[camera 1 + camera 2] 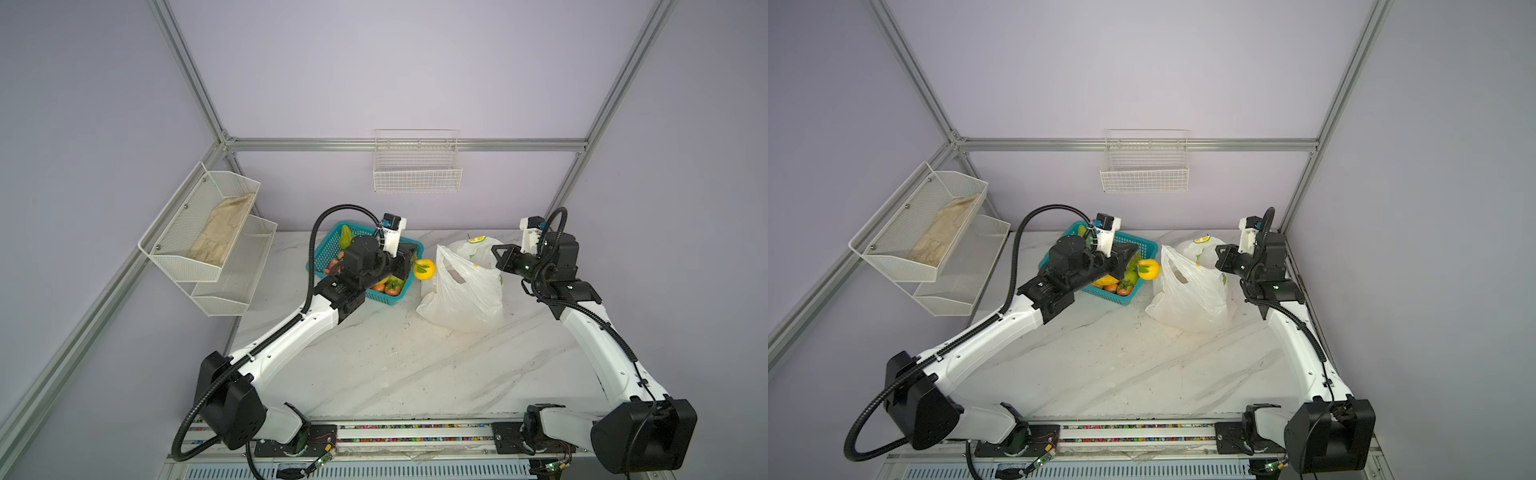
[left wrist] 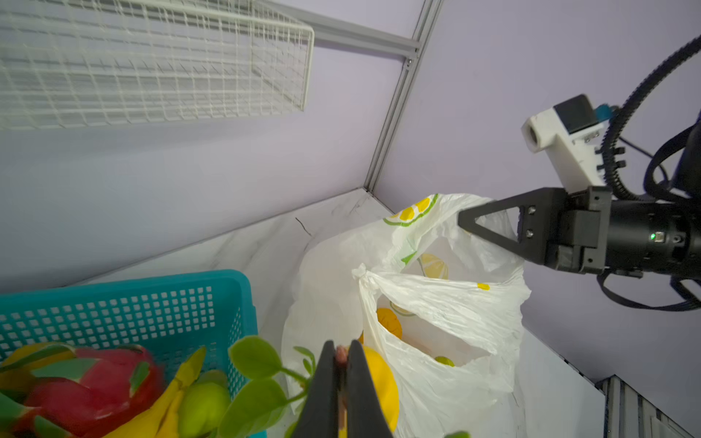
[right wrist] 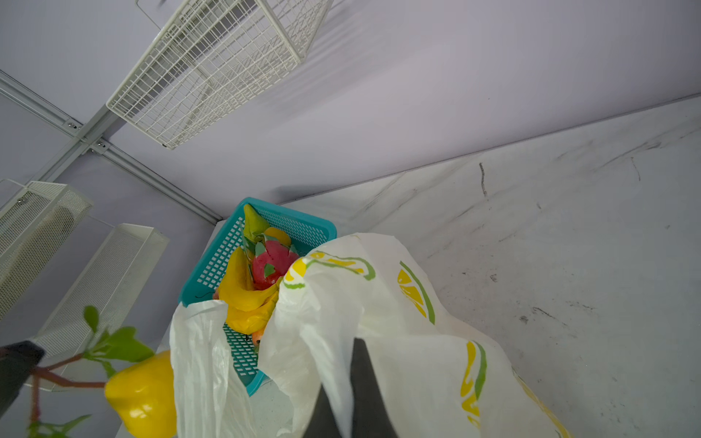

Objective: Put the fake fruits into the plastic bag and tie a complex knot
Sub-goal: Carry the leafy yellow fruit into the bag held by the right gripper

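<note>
Your left claw (image 2: 341, 350) is pinched tight on the leafy stem of a glossy yellow orange (image 1: 424, 270). The lemon-printed white bag (image 1: 461, 291) sits just beyond its tips, rim clamped in your right claw (image 1: 497, 252).

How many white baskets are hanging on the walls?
3. The wire basket hangs on the back wall. The upper mesh bin, holding a beige cloth, and the lower mesh bin beneath it hang on the left-hand wall. None seems hidden.
</note>
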Robot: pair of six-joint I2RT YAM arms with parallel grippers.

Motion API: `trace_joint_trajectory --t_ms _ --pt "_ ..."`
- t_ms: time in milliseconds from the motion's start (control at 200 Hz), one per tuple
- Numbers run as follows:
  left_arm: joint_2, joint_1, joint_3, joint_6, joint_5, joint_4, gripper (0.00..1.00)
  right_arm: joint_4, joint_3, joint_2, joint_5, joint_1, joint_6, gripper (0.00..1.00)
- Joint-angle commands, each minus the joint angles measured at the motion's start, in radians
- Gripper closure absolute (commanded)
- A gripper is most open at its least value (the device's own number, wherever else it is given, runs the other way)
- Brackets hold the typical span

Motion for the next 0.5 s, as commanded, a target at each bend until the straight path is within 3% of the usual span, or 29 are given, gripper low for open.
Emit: trace_joint_trajectory --t_ms 0,160,290,495 --pt "0.015 -0.025 0.074 0.036 -0.059 0.045 1.0 0.031 -0.015 -0.018 -0.027 0.012 0.011 1.0" --pt "0.051 -0.027 0.084 0.072 -0.19 0.03 1.0 0.035 -0.017 -0.031 -0.043 0.018 0.012 1.0" --pt "0.108 -0.027 0.124 0.065 -0.216 0.029 1.0 0.041 -0.018 -0.043 -0.069 0.019 0.017 1.0" --pt "0.157 -0.039 0.175 -0.002 -0.066 0.053 1.0 0.059 -0.03 -0.052 -0.087 0.025 0.038 1.0"
